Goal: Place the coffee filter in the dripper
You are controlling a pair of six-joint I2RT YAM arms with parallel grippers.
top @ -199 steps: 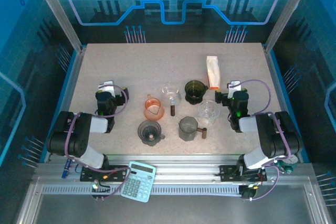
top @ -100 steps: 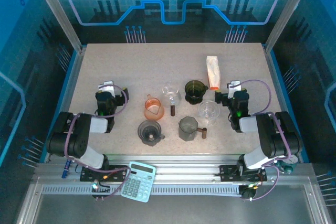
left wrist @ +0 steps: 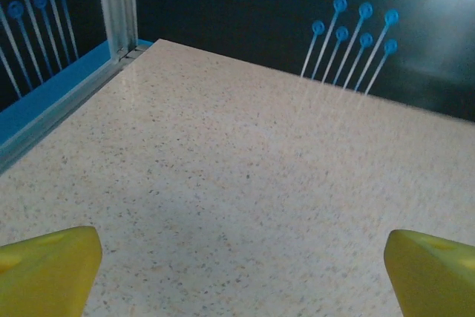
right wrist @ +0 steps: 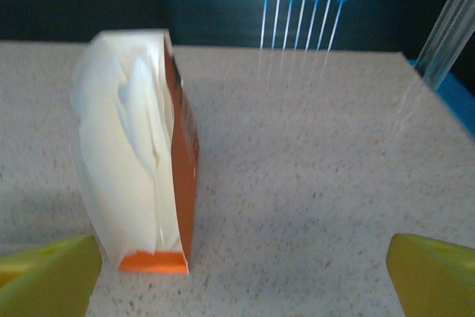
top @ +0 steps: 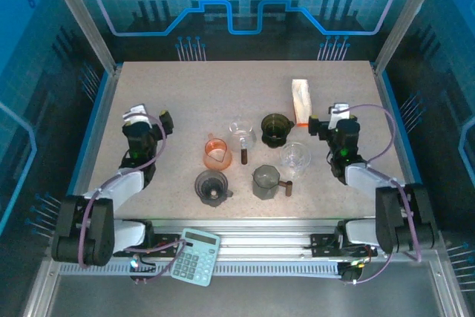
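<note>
A pack of white coffee filters (top: 300, 100) with an orange side stands upright at the back right of the table. In the right wrist view the filter pack (right wrist: 137, 150) is just ahead and left of centre. My right gripper (top: 335, 120) sits right of the pack, open and empty, and its yellow fingertips (right wrist: 52, 272) frame the pack in its wrist view. Several cone-shaped drippers and cups stand mid-table: orange (top: 216, 152), clear with handle (top: 242, 134), dark green (top: 275, 129), clear (top: 294, 157). My left gripper (top: 141, 122) (left wrist: 237, 287) is open over bare table at the left.
A dark grey cup (top: 211, 185) and a grey-green one (top: 265, 181) stand near the front centre. A pale calculator (top: 194, 256) lies on the rail in front of the table. A metal frame post (left wrist: 117, 5) and a blue edge strip bound the table's far left.
Both arms have unfolded from their rest pose. The left gripper has risen and moved slightly left; the right gripper has risen too.
</note>
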